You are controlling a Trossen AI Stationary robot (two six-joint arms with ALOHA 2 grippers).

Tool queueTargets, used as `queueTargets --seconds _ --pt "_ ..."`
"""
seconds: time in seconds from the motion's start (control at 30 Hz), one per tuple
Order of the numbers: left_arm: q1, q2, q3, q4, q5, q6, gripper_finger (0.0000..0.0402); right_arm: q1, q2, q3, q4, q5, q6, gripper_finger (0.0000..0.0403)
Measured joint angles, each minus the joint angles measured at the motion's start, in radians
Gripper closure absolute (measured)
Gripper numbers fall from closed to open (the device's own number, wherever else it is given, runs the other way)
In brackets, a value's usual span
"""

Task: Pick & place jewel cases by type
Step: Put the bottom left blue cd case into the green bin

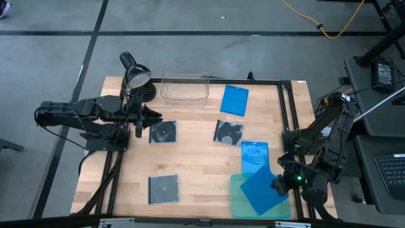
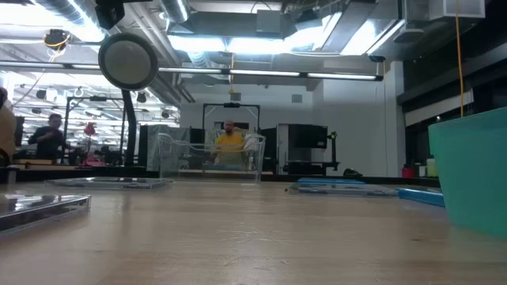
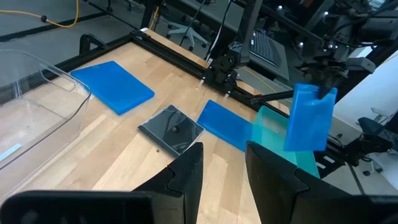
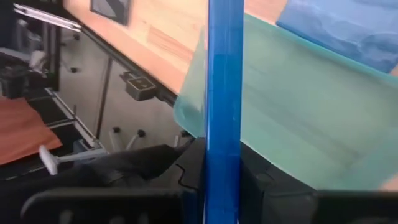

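Right claw point(image 1: 280, 183) clamped on thin translucent blue case point(image 1: 262, 190), held over teal tray point(image 1: 239, 196) at tabletop's point(image 1: 196, 164) near right corner. Left claw point(image 3: 222, 163) apart, empty, above left edge. Square clear disc cases point(image 1: 163, 132), flat blue cases point(image 1: 235, 100) on pale wood planks. Clear bin point(image 1: 185, 87) at far edge. Workshop beyond.

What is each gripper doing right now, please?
Left gripper: open, holding nothing, above the table near a grey disc case.
Right gripper: closed on a blue case, held over the green tray.
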Motion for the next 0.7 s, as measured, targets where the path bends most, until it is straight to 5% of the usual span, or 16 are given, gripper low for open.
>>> queueTargets --seconds 0.3,0.7 --pt "-0.002 0.0 0.0 0.0 0.016 0.0 0.0288 -0.072 0.084 0.0 0.004 -0.087 0.01 0.0349" --pt "-0.001 0.0 0.0 0.0 0.041 0.011 0.0288 -0.143 0.206 0.0 0.021 -0.053 0.012 0.0349"
